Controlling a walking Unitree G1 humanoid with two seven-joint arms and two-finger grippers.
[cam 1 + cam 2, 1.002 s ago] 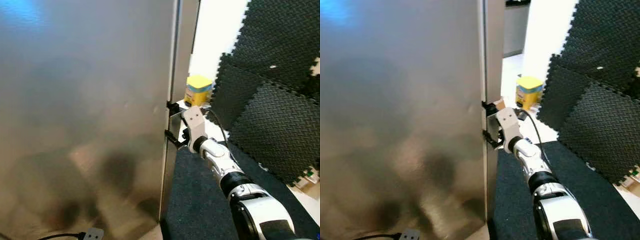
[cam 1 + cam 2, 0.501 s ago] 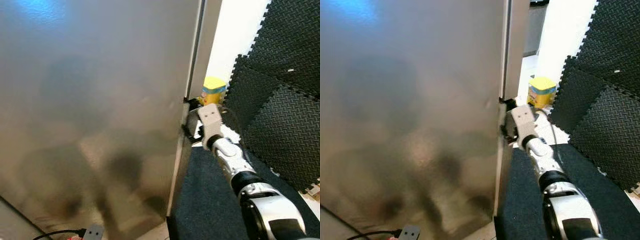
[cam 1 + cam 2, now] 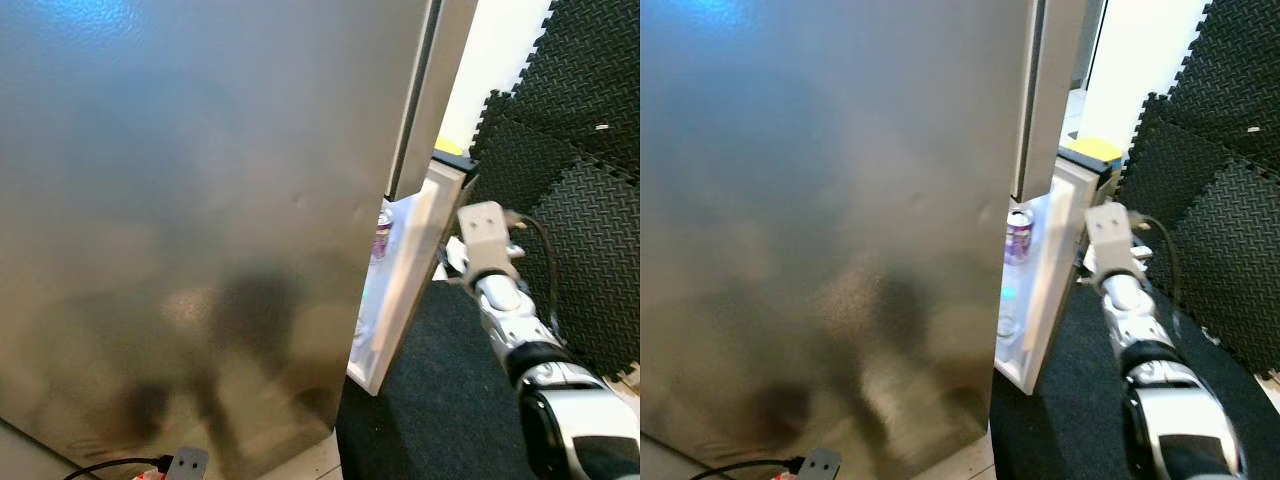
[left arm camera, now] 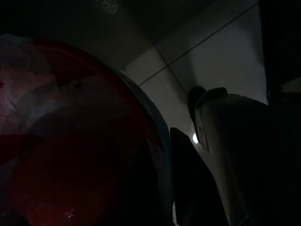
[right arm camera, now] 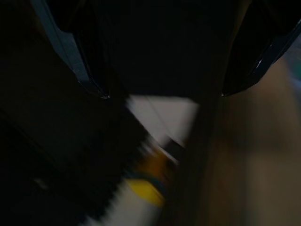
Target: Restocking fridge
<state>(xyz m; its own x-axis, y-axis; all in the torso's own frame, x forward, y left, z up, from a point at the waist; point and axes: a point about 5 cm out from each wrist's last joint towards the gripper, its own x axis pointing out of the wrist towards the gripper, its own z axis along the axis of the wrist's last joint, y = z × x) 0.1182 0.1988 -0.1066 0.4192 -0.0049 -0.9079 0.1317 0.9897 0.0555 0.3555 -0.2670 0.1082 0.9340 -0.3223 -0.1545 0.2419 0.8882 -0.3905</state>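
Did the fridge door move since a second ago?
Yes. The fridge door has swung open, away from the steel fridge wall, baring a can on its shelf. Right end effector is behind it.

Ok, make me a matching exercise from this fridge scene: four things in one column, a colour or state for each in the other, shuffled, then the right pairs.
Things:
1. fridge door
2. can
3. foam mats
4. fridge side panel

Descriptions:
A. black, textured
B. brushed steel
C. purple and white, on the door shelf
D. swung partly open, white inside

Pairs: 1-D, 2-C, 3-A, 4-B
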